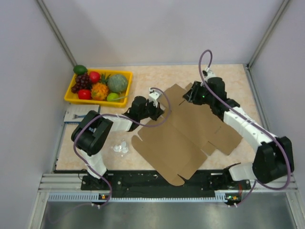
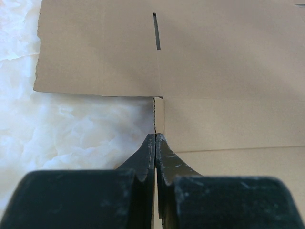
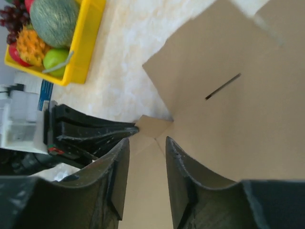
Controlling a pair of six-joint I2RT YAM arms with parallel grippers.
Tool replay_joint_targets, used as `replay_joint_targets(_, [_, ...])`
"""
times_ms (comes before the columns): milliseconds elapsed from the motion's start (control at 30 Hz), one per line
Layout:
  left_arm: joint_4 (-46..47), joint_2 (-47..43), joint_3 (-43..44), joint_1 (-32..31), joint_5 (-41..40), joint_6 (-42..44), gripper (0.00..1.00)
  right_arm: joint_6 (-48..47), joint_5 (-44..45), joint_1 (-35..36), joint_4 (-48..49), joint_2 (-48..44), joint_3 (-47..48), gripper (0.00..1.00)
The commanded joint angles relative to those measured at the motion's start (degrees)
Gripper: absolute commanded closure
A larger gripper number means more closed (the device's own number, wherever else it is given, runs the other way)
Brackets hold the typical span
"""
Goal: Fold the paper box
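Note:
The paper box (image 1: 186, 133) lies unfolded on the table as a flat sheet of brown cardboard with flaps and rounded tabs. My left gripper (image 1: 158, 113) is at the sheet's left edge. In the left wrist view its jaws (image 2: 156, 136) are shut, with a thin edge of the cardboard (image 2: 228, 71) running between them. My right gripper (image 1: 191, 95) is over the far corner of the sheet. Its fingers (image 3: 147, 143) stand apart above a crease, beside a raised panel (image 3: 248, 109) with a slot, and nothing is held. The left gripper's fingertips (image 3: 134, 128) touch a small flap just ahead.
A yellow tray (image 1: 71, 98) of fruit stands at the back left, also seen in the right wrist view as the tray (image 3: 86, 52). A blue-white packet (image 1: 76, 114) lies in front of it. A crumpled clear wrapper (image 1: 120, 148) lies near the left arm.

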Motion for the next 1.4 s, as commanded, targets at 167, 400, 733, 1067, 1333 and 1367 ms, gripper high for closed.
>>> replay_joint_targets(167, [1.5, -1.6, 0.6, -0.1, -0.5, 1.0, 1.0, -12.5, -6.0, -5.6, 0.8, 14.5, 9.6, 0.21])
replay_joint_targets(400, [-1.4, 0.2, 3.3, 0.0, -1.6, -0.9, 1.0, -25.2, -20.0, -23.9, -13.4, 34.2, 28.7, 0.23])
replay_joint_targets(733, [-7.0, 0.6, 7.0, -0.1, -6.2, -6.0, 1.0, -32.3, -30.3, -29.5, -28.1, 57.5, 55.4, 0.26])
replay_joint_targets(1067, [-8.3, 1.4, 7.3, -0.1, -5.8, -4.2, 1.0, -41.3, -41.7, -32.4, -39.2, 63.4, 59.3, 0.34])
replay_joint_targets(1333, [-10.0, 2.5, 10.0, -0.1, -6.8, -4.2, 1.0, -45.4, -50.3, -31.7, -44.4, 67.0, 57.5, 0.42])
replay_joint_targets(1367, [-10.1, 2.7, 10.2, -0.1, -6.6, -4.5, 1.0, -45.8, -51.6, -31.8, -44.8, 67.1, 57.9, 0.43])
